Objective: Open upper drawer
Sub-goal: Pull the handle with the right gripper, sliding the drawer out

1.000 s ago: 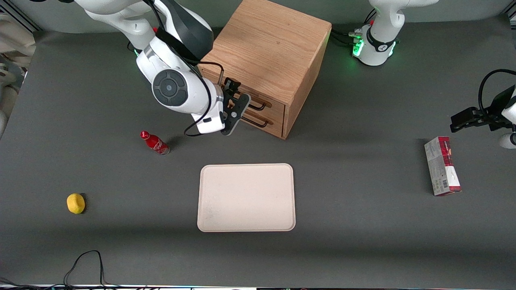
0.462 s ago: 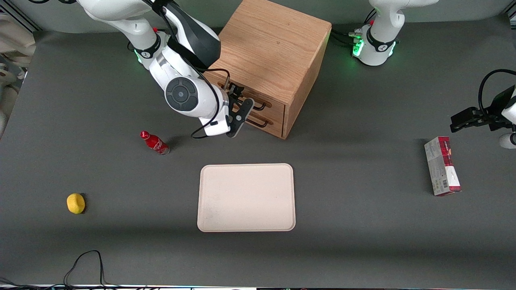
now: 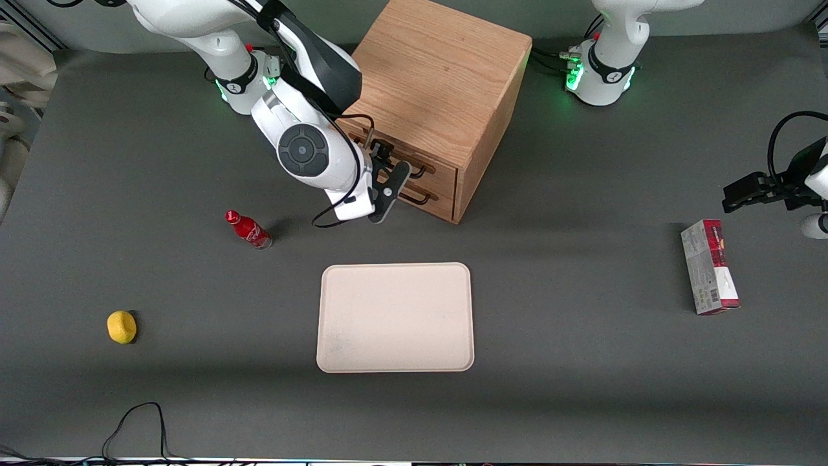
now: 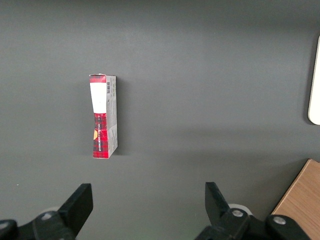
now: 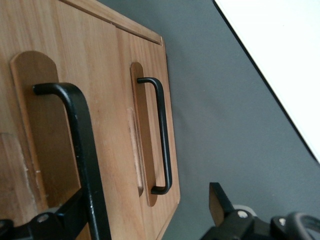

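Front view: the gripper (image 3: 388, 169) sits right at the cabinet's (image 3: 435, 84) drawer face, up by the upper drawer (image 3: 432, 167), which looks closed. A beige tray (image 3: 395, 317) lies nearer the camera, a red bottle (image 3: 248, 229) and a yellow fruit (image 3: 121, 326) toward the working arm's end, a red box (image 3: 709, 266) toward the parked arm's end.

Right wrist view: fingers spread wide, one finger (image 5: 65, 215) at the upper drawer's black handle (image 5: 82, 145), not clamped on it. The lower drawer's handle (image 5: 161, 135) is nearby.

Left wrist view: the red box (image 4: 103, 115) on the gray table (image 4: 210, 75), plus the tray's edge and a cabinet corner.
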Motion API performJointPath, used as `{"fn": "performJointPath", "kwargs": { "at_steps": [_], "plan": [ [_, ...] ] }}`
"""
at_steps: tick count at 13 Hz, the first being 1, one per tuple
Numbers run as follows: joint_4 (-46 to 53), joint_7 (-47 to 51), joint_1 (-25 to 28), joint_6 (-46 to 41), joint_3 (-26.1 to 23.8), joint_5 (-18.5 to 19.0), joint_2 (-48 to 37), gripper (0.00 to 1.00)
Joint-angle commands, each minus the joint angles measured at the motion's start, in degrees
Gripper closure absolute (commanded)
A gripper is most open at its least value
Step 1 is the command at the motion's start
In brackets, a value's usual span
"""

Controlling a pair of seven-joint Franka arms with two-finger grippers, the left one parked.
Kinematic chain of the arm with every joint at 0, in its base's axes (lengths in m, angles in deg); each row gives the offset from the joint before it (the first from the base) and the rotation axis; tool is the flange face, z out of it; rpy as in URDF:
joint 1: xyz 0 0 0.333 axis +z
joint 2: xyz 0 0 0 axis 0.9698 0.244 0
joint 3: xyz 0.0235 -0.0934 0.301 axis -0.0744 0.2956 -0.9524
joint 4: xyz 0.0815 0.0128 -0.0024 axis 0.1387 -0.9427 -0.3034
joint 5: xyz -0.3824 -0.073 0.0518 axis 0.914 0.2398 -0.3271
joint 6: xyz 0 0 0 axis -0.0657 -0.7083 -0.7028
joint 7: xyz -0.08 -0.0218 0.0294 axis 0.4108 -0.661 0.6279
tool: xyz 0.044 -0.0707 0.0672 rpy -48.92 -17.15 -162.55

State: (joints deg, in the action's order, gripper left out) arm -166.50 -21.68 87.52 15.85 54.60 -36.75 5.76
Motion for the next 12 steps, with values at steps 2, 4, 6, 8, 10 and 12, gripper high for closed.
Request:
{"fn": "performJointPath", "kwargs": {
  "at_steps": [2,4,6,8,10,12],
  "plan": [
    [3.1,-4.9,-0.8,1.5,2.3,3.0,2.6,0.00],
    [6.3,-6.4,-0.9,1.5,5.1,3.0,4.4,0.00],
    [10.7,-7.0,-0.9,1.5,8.0,3.1,6.7,0.00],
    [14.4,-7.2,-0.8,1.4,11.1,3.8,9.1,0.00],
    [17.7,-7.0,-0.8,1.5,11.7,5.4,11.3,0.00],
    [19.2,-7.0,-0.9,1.5,11.8,5.6,12.0,0.00]
  ]
}}
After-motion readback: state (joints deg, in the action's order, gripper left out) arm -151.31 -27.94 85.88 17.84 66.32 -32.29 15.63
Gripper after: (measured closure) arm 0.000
